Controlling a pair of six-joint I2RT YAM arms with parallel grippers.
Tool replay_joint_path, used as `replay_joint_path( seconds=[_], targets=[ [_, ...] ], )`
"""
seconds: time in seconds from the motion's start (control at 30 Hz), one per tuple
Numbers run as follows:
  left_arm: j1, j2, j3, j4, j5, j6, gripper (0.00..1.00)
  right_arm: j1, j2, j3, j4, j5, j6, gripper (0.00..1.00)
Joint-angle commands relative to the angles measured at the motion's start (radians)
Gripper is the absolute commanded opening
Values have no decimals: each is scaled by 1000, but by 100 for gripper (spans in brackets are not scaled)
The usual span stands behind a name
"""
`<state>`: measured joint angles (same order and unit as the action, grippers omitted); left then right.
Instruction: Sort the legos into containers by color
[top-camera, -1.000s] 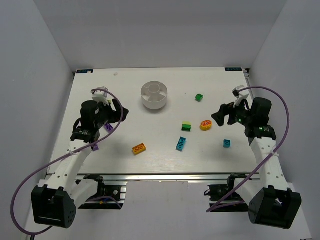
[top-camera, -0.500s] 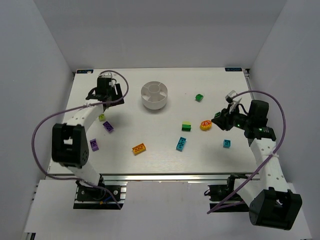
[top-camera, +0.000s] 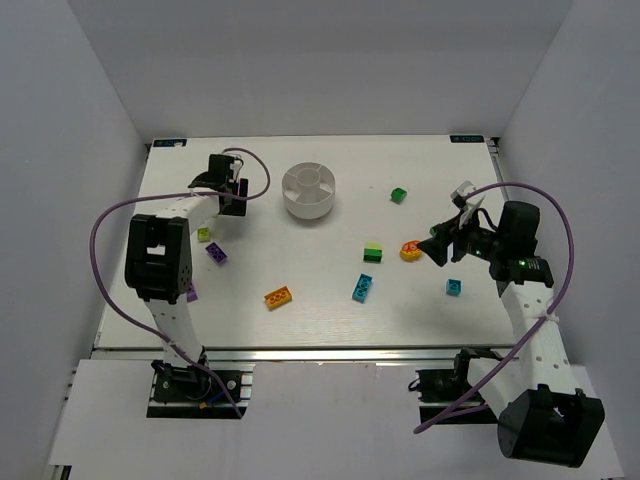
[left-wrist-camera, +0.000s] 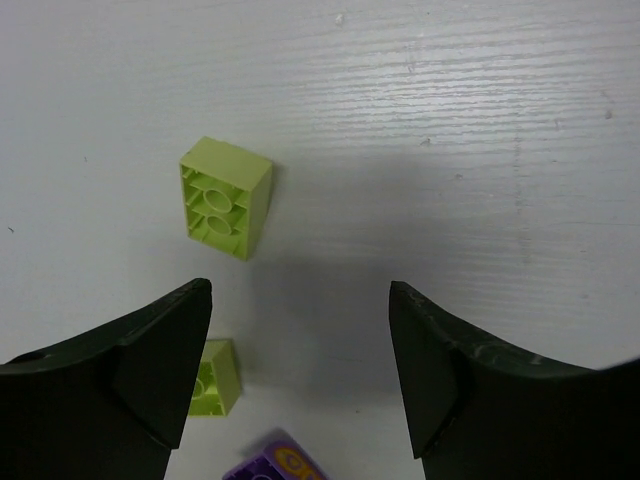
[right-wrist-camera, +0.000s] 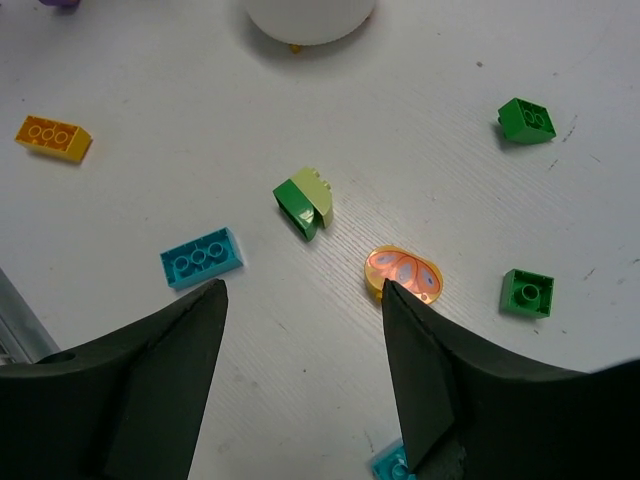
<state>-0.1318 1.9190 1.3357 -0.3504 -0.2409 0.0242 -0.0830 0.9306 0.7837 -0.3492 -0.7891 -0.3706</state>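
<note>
Over the far-left part of the table (top-camera: 330, 330), the left gripper (left-wrist-camera: 298, 305) hangs with jaws spread and nothing between them. Left wrist view:
- A lime brick (left-wrist-camera: 226, 197) stands on end just ahead of the fingertips, clear of both.
- A smaller lime brick (left-wrist-camera: 213, 377) sits just beside the inner face of one finger (left-wrist-camera: 150, 370); can't tell if they touch.
- The corner of a purple brick (left-wrist-camera: 275, 462) shows at the bottom edge, under the gap.

The right gripper (right-wrist-camera: 303, 300) is also spread wide and empty, hovering over the right half of the table. Right wrist view:
- The round piece (right-wrist-camera: 404, 275), yellow-orange with red markings, lies right at the tip of one finger (right-wrist-camera: 440, 400); contact can't be told.
- A green-and-lime stack (right-wrist-camera: 303, 205) sits ahead of the gap.
- A cyan brick (right-wrist-camera: 201, 257) lies near the other fingertip, apart from it.
- One green brick (right-wrist-camera: 527, 292) is near the round piece, and a second green brick (right-wrist-camera: 527, 120) lies farther out.
- An orange brick (right-wrist-camera: 53, 138) is well off to the side, and a cyan fragment pokes out at the bottom edge.

Top view: the white bowl (top-camera: 308, 190) stands toward the far edge, between the two grippers and near the left one. Its dividers and hub are visible. Every brick in view lies on the table outside the bowl, most of them on the near side.
</note>
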Motion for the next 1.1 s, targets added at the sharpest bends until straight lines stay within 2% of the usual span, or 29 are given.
replay_joint_path(
  seconds=[0.0, 0.23, 0.37, 0.63, 0.73, 0.83, 0.97, 1.07],
  targets=[
    [11, -5, 31, 48, -47, 82, 82, 6, -1, 28, 7, -22, -11, 69],
    [60, 66, 60, 68, -43, 69, 86, 6, 13, 26, 9, -19, -19, 69],
    [87, 132, 137, 47, -25, 60, 86, 6, 19, 23, 10, -18, -21, 69],
    [107, 198, 220, 16, 110, 48, 84, 6, 34, 19, 16, -4, -22, 69],
    [116, 195, 212, 17, 141, 42, 79, 6, 37, 19, 19, 1, -22, 69],
    [126, 169, 188, 24, 155, 33, 65, 8, 39, 19, 19, -1, -22, 69],
    [126, 137, 148, 37, 158, 20, 60, 6, 39, 19, 15, -1, -22, 69],
    [135, 127, 154, 27, 164, 8, 49, 6, 34, 17, 16, -4, -21, 69]
  ],
)
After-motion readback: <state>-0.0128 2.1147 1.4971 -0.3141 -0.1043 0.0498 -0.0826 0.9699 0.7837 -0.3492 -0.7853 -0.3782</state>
